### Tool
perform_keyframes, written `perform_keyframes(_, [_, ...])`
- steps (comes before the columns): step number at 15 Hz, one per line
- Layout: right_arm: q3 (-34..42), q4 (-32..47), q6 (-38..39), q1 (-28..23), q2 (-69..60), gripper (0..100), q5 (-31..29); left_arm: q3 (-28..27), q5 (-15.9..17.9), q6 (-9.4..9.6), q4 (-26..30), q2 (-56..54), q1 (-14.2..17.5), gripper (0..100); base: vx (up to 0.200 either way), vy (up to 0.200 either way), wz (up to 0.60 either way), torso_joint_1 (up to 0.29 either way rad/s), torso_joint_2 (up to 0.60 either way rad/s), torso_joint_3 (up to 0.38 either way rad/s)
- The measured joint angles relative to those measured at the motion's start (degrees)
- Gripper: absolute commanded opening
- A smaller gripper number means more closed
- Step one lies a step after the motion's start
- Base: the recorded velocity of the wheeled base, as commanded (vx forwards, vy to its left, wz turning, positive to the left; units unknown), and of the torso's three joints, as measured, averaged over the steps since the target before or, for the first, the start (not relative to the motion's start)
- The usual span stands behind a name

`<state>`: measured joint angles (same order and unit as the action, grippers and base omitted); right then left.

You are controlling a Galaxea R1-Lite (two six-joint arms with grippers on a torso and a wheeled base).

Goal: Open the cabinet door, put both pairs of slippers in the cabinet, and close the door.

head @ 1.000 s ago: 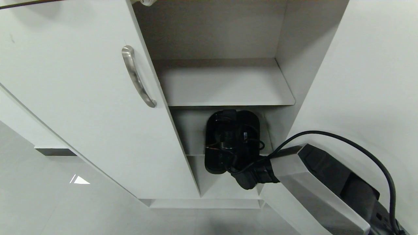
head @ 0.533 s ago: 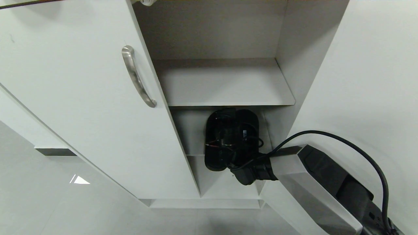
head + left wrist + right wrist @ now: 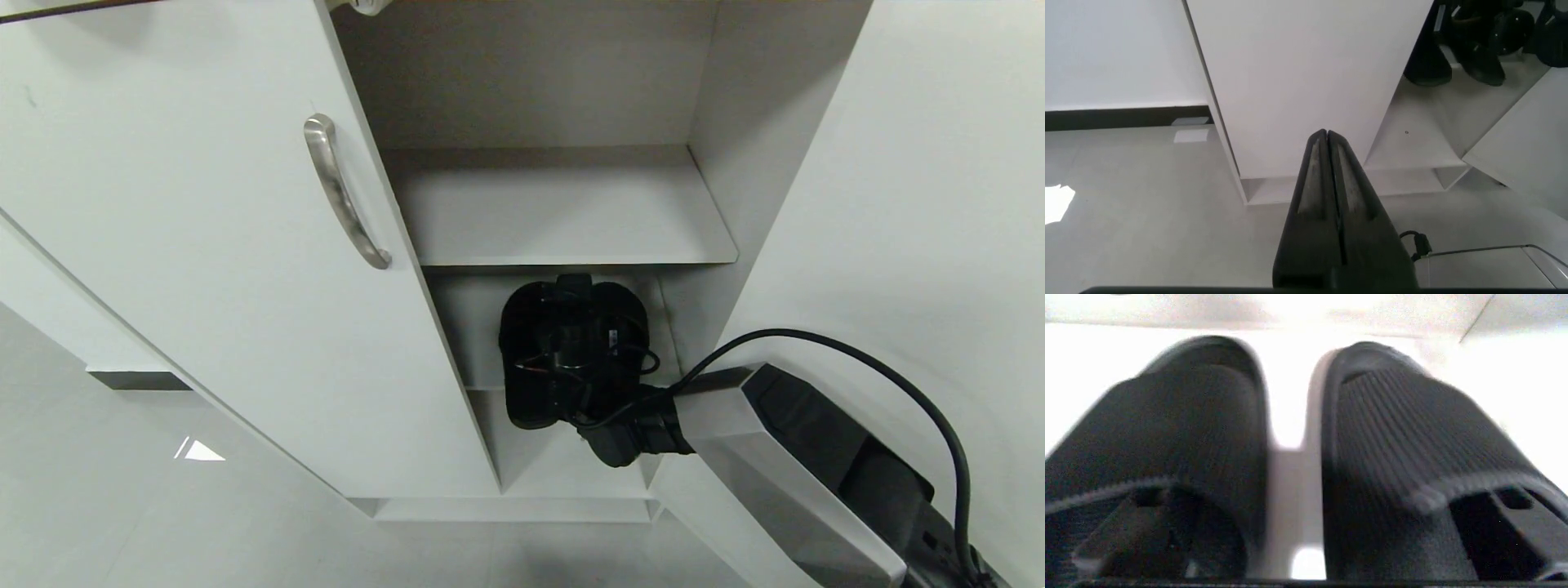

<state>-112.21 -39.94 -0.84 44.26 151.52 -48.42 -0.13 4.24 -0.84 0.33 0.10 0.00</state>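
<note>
Head view, cabinet stage. One cabinet door (image 3: 204, 245) stood closed at 9 o'clock of the opening, its metal handle (image 3: 347, 192) free. One pair of black slippers (image 3: 535, 367) lay side by side on the lower shelf (image 3: 482, 343) of the cabinet (image 3: 735, 122), at 6 o'clock of the bare upper shelf (image 3: 563, 212). The right gripper (image 3: 574, 347) sat over the pair, its arm entering from 4 o'clock. In the right wrist view its fingers (image 3: 1135, 508) were spread wide, one by each slipper's near end, with a strip of shelf showing between the two slippers; they were judged to be clamping nothing. The left gripper (image 3: 1327, 192) hung over the floor (image 3: 1143, 212) before the cabinet's foot, fingers pressed together and empty.

Handling: the slippers looked light, soft and springy, with ribbed straps (image 3: 1421, 433) likely to give grip rather than slip; nothing fragile. A hold across both outer side walls, squeezing the pair together, would probably carry them as one; a loose pinch might let one drop.

Setting: pale glossy floor tiles, the plain white open door at 3 o'clock of the cabinet, a dark skirting strip (image 3: 1118, 118) along the far wall
</note>
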Motion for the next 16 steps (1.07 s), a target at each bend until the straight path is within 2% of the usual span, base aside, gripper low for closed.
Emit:
perform_keyframes(8, [23.87,-9.85,0.3,3.33,-10.06,100,2.11,0.02,-0.11,-0.11,0.02,0.0,0.0,0,0.0,0.0,0.0,0.0,0.0,0.0])
perform_keyframes(11, [36.11,-13.08,0.52,5.77,-16.79,100,5.27,0.02,-0.12,-0.11,0.0,0.0,0.0,0,0.0,0.0,0.0,0.0,0.0,0.0])
perform_keyframes(13, [46.2,-14.62,2.69,7.19,-22.91,100,11.73,0.02,-0.11,-0.09,0.0,0.0,0.0,0,0.0,0.0,0.0,0.0,0.0,0.0])
perform_keyframes(16, [59.58,-15.41,6.78,8.41,-33.6,100,24.64,0.02,-0.11,-0.05,0.0,0.0,0.0,0,-0.2,0.0,0.0,0.002,0.0,0.002])
